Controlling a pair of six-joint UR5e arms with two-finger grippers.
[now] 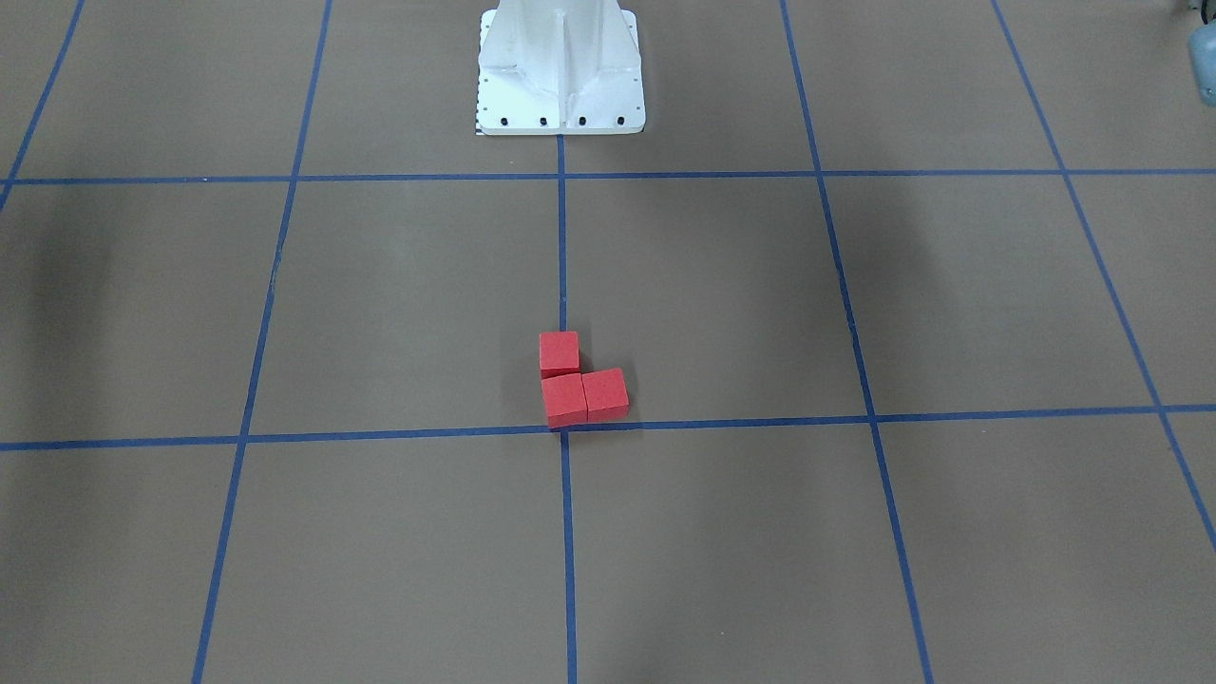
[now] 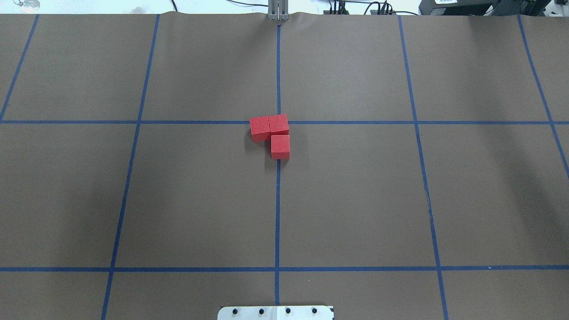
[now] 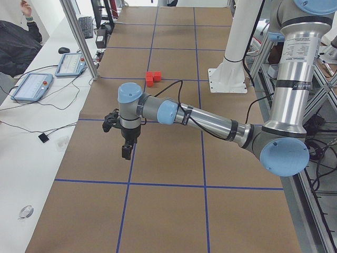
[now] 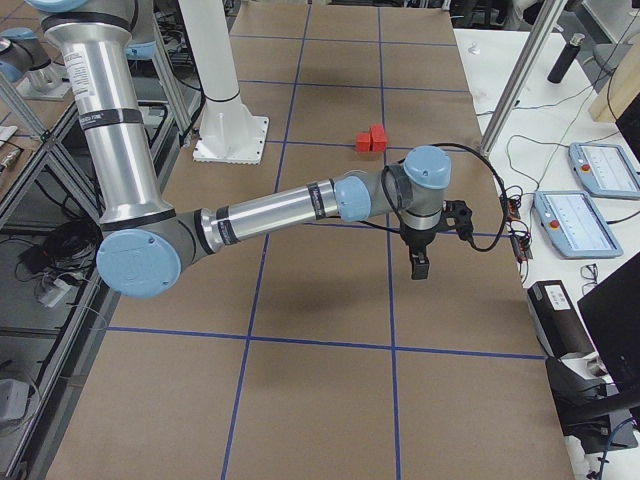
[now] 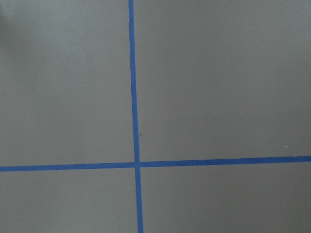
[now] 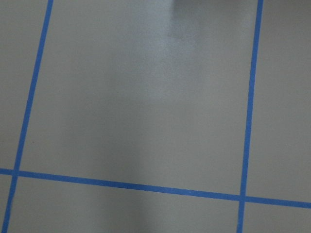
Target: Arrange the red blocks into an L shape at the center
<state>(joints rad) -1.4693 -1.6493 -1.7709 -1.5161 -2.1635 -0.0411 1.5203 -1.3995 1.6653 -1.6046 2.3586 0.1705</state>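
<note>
- The three red blocks (image 2: 272,133) lie touching in an L. Seen from overhead, the corner block (image 2: 278,124) covers the center (image 1: 564,430), with one block at its 9 o'clock and one at its 6 o'clock.
- My left pincer (image 3: 126,154) hangs pointing down over the brown paper (image 2: 355,200), well apart from the blocks, at roughly their 9 o'clock. I cannot tell whether its fingers are apart or together.
- My right pincer (image 4: 419,268) hangs the same way at roughly their 3 o'clock. I cannot tell its state either.
- Both my wrist cameras show only paper and blue tape (image 5: 132,73).
</note>
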